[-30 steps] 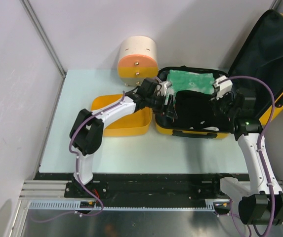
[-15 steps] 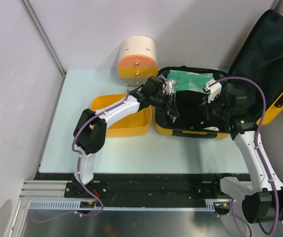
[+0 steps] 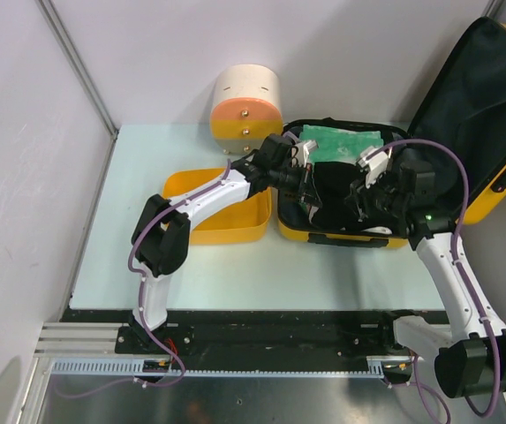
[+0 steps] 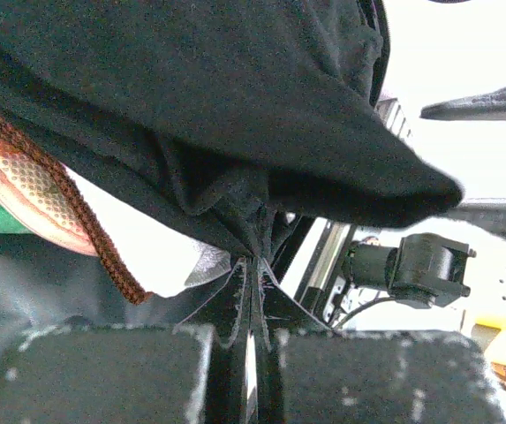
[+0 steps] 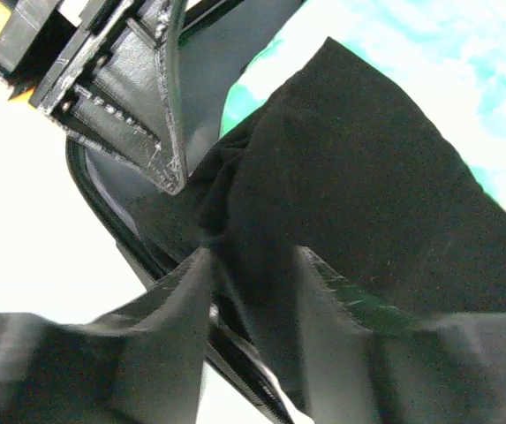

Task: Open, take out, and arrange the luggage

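On the pale green bench [image 3: 147, 265] we see a plain yellow plastic tub [image 3: 226, 228] at mid-bench. Just beside it, toward the far right corner, the glossy yellow hard-shell luggage [image 3: 292, 231] lies open with its dark-lined lid raised. Over its shell, the left gripper [image 4: 251, 309] is clamped tight on a crumpled black cloth [image 3: 341, 199]. The right gripper [image 5: 253, 283] has its fingers apart, with that cloth still ahead of them. Beyond lies a green cloth [image 3: 341, 141]. A cream-and-orange cylindrical container [image 3: 246, 102] sits at the far edge.
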